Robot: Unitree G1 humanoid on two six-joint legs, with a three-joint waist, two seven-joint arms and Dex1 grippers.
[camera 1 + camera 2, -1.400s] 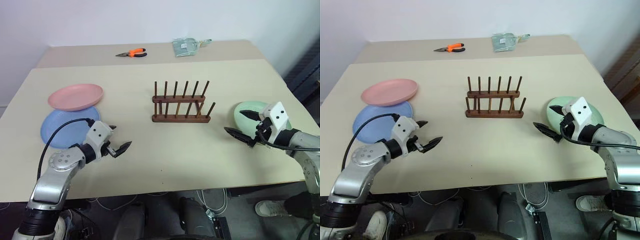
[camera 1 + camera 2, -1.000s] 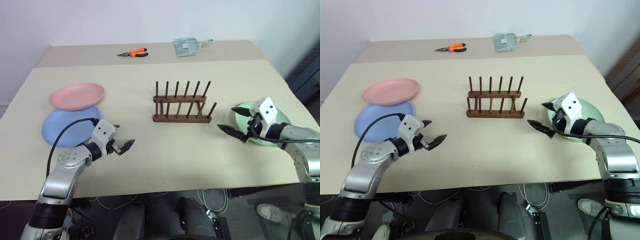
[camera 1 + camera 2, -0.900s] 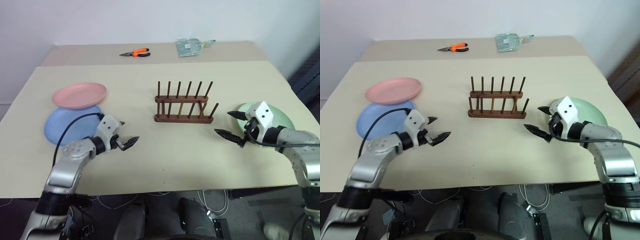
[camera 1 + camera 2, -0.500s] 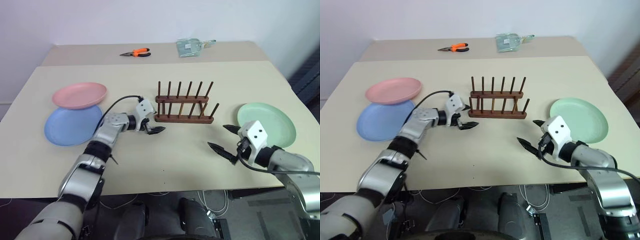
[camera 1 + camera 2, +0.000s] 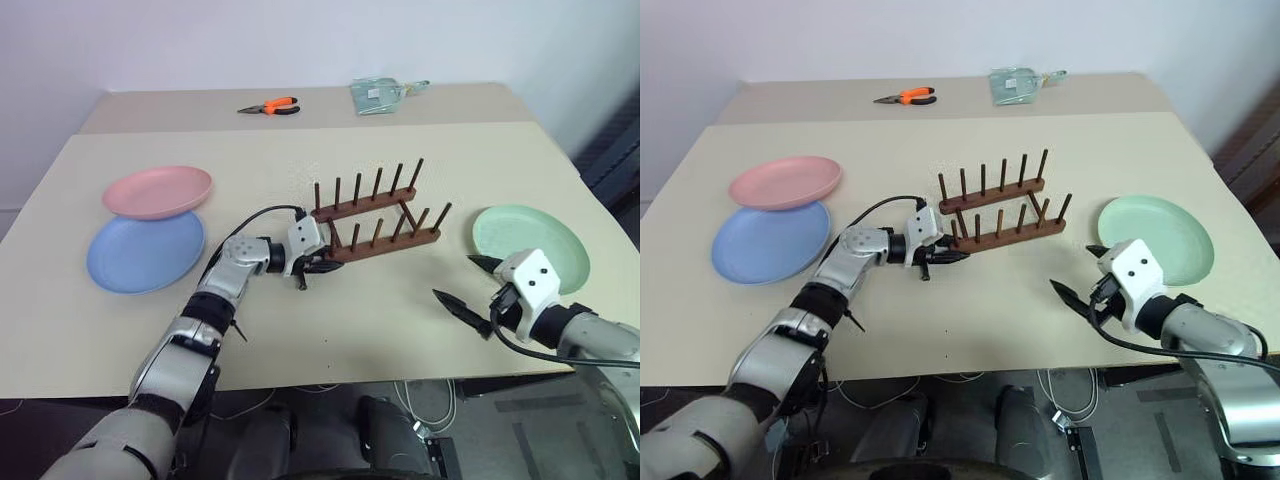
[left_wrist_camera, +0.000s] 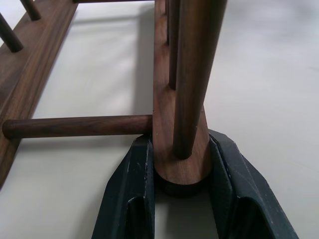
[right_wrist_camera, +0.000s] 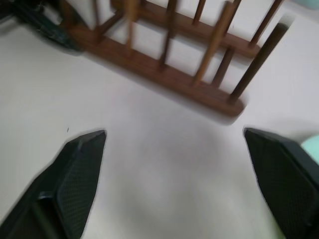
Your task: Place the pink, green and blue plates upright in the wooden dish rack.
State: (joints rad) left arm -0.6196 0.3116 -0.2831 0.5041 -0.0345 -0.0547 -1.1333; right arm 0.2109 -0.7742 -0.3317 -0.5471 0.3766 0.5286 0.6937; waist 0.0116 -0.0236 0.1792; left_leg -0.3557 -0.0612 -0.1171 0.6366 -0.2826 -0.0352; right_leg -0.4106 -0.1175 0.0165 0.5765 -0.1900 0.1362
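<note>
Rack [image 5: 375, 222], mid-frame and seemingly skewed, has its near rail end clamped by left gripper [image 6: 180, 172] jaws; right gripper [image 5: 478, 282] jaws gape empty.

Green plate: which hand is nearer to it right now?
Right. The right hand hovers open just in front of the green plate; the left hand is across the table, clamped on the end of the wooden dish rack.

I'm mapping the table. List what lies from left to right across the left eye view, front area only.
blue plate → left hand, closed on the near rail end of the wooden dish rack → right hand, open → green plate.
</note>
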